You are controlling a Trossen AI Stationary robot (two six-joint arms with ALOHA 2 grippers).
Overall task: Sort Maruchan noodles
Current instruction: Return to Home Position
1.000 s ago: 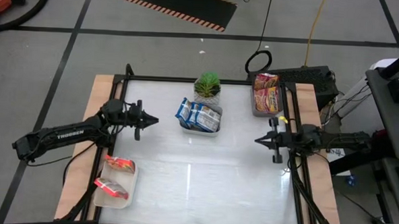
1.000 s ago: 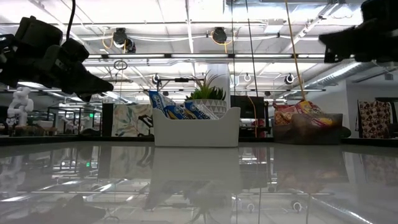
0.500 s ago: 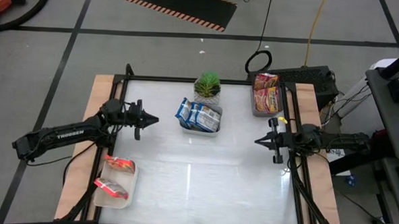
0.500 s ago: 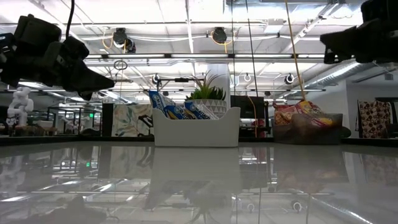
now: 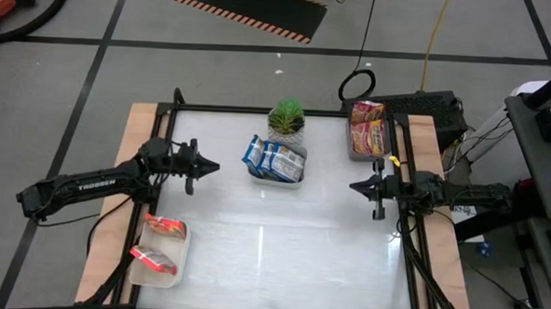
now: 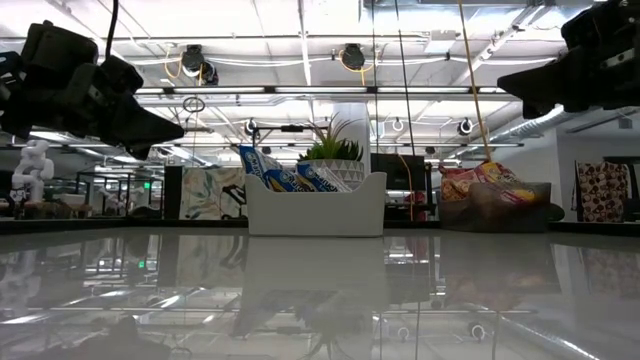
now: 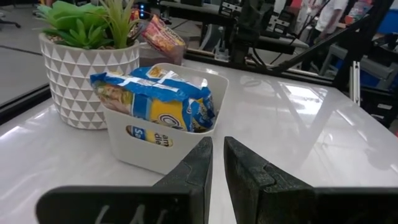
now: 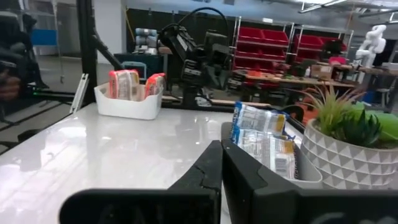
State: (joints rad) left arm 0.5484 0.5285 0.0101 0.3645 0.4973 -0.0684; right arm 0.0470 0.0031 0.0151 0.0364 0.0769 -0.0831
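Blue-white noodle packets (image 5: 273,157) stand on edge in a white tray (image 5: 276,181) at the table's far middle, also in the left wrist view (image 7: 158,99). Pink-red and yellow packets (image 5: 368,126) fill a grey tray (image 5: 367,157) at the far right corner. Orange-red packets (image 5: 163,228) lie in a white tray (image 5: 183,262) at the near left edge. My left gripper (image 5: 214,166) hovers left of the blue packets' tray, shut and empty. My right gripper (image 5: 351,187) hovers at the right side, shut and empty, pointing toward the table's left.
A potted plant (image 5: 287,120) in a patterned white pot stands just behind the blue packets' tray. The white tabletop (image 5: 281,248) between the two arms and toward the near edge is bare. A black frame (image 5: 407,179) borders the table's sides.
My right gripper has edged toward the table's left and sunk a little. The packets and trays have stayed where they were.
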